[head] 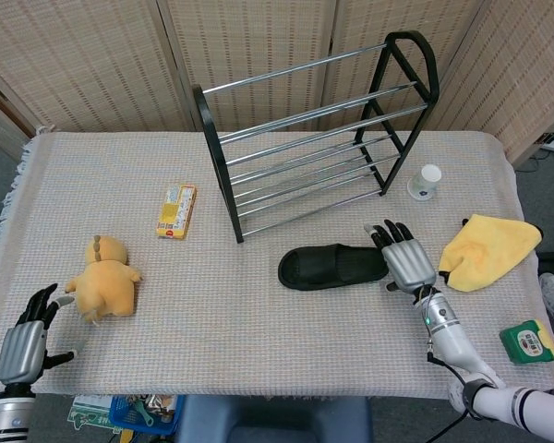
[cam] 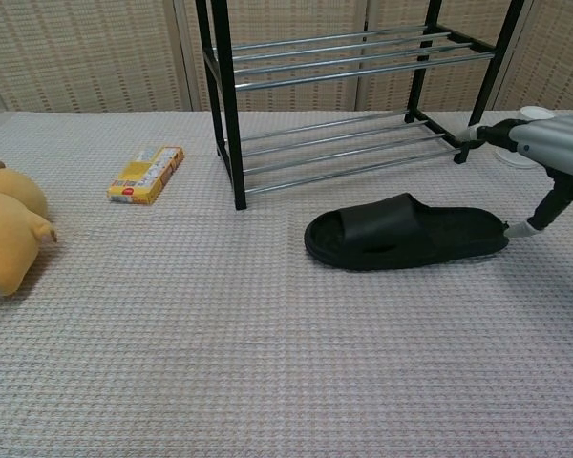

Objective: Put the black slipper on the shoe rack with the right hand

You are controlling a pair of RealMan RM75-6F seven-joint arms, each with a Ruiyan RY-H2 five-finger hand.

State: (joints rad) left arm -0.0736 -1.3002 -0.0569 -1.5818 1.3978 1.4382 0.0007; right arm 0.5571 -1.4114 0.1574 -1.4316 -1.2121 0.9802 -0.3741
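Observation:
The black slipper lies flat on the table cloth in front of the shoe rack, its toe pointing left. My right hand sits at the slipper's heel end, fingers spread and holding nothing, thumb tip close to the heel. My left hand hovers open at the near left edge of the table, close to the yellow plush toy; the chest view does not show it.
A yellow plush toy lies at the left. A yellow snack box sits left of the rack. A white cup, a yellow cloth and a green tape measure lie at the right.

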